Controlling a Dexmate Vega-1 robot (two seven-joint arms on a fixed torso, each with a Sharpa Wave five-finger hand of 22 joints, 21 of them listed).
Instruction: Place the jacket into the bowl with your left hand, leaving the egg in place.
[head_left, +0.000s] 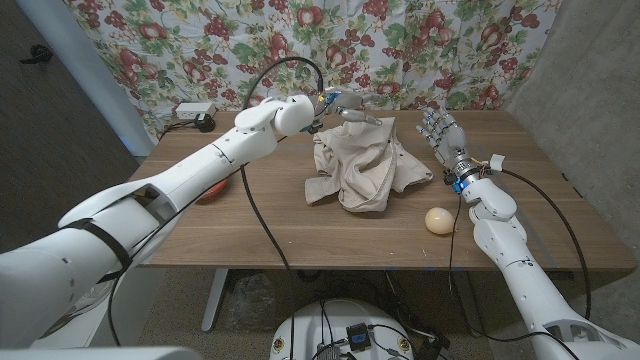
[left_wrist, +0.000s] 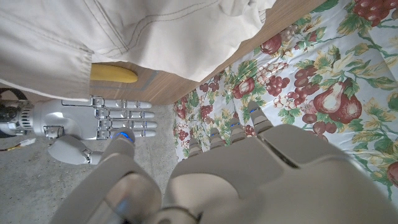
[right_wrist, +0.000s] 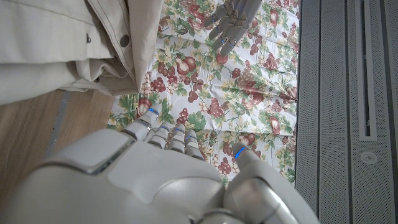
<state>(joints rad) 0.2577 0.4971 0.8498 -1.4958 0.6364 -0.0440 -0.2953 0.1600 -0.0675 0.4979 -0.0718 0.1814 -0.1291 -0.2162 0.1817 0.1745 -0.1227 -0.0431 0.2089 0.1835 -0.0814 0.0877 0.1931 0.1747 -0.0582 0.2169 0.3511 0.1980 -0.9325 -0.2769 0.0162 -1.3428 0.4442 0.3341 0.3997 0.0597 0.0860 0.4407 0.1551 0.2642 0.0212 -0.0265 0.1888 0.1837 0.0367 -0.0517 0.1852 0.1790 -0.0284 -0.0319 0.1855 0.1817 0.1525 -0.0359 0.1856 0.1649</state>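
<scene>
A crumpled beige jacket (head_left: 365, 170) (left_wrist: 124, 31) (right_wrist: 56, 43) lies in a heap on the middle of the wooden table (head_left: 250, 235). My left hand (head_left: 352, 108) (left_wrist: 249, 180) (right_wrist: 227, 22) hovers at the jacket's far edge, fingers apart and holding nothing. A cream egg (head_left: 437, 220) sits on the table to the right of the jacket, near the front. My right hand (head_left: 443, 135) (left_wrist: 106, 121) (right_wrist: 161, 180) stands open beside the jacket's right side, fingers spread. A red-orange bowl (head_left: 212, 192) lies mostly hidden under my left forearm.
A floral curtain (head_left: 400, 40) hangs just behind the table's far edge. A white power strip (head_left: 190, 112) lies at the back left corner. A black cable (head_left: 270, 70) loops above my left arm.
</scene>
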